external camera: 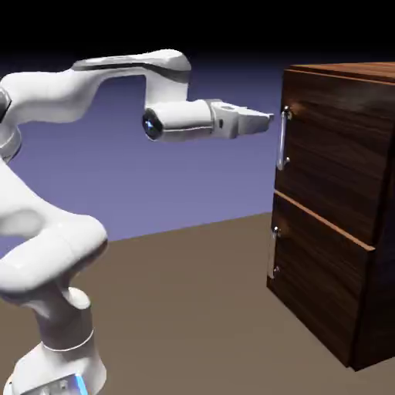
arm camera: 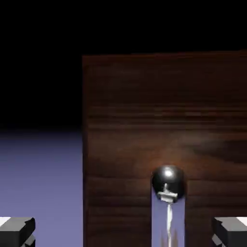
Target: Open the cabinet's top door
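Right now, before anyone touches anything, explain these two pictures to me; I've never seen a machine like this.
The machine is a white robot arm in a simulation, ending in a two-finger gripper. The exterior view is taken from a fixed camera beside it; the hand view comes from a camera on the hand, with the finger tips low in the picture. On the right in the exterior view stands a dark wood cabinet with two doors, one above the other: the top door and the lower door, each with a silver bar handle. Nothing is held: the gripper is open, the top door's handle showing between its fingers.
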{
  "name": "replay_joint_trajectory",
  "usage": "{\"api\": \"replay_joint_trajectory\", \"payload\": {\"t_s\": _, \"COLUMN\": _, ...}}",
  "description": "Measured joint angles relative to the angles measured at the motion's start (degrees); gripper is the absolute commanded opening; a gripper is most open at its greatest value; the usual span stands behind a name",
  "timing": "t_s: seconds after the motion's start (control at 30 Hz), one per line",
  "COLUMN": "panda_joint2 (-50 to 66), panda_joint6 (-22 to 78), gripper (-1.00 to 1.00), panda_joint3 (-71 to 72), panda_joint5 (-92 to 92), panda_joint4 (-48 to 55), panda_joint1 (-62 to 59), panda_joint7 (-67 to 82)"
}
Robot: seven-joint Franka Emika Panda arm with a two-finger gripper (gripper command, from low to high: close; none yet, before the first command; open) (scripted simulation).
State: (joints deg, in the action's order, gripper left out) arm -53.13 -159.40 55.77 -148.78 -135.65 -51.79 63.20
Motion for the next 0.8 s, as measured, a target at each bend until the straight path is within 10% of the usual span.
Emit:
{"api": "replay_joint_trajectory", "payload": {"t_s": 0.37, "panda_joint2": 2.31, "panda_joint6": -1.61, "gripper": 1.00, "panda_joint3": 12.04, "panda_joint5": -17.10, "panda_joint4": 7.02, "panda_joint1": -15.03, "panda_joint7": 12.43}}
{"api": "replay_joint_trajectory", "payload": {"t_s": 0.4, "panda_joint2": 2.66, "panda_joint6": -1.50, "gripper": -1.00, "panda_joint3": 12.72, "panda_joint5": -17.22, "panda_joint4": 7.81, "panda_joint1": -16.08, "panda_joint7": 12.52}}
{"api": "replay_joint_trajectory", "payload": {"t_s": 0.8, "panda_joint2": 9.38, "panda_joint6": 7.41, "gripper": -1.00, "panda_joint3": -5.04, "panda_joint5": -8.06, "panda_joint4": -4.78, "panda_joint1": 4.66, "panda_joint7": 18.19}}
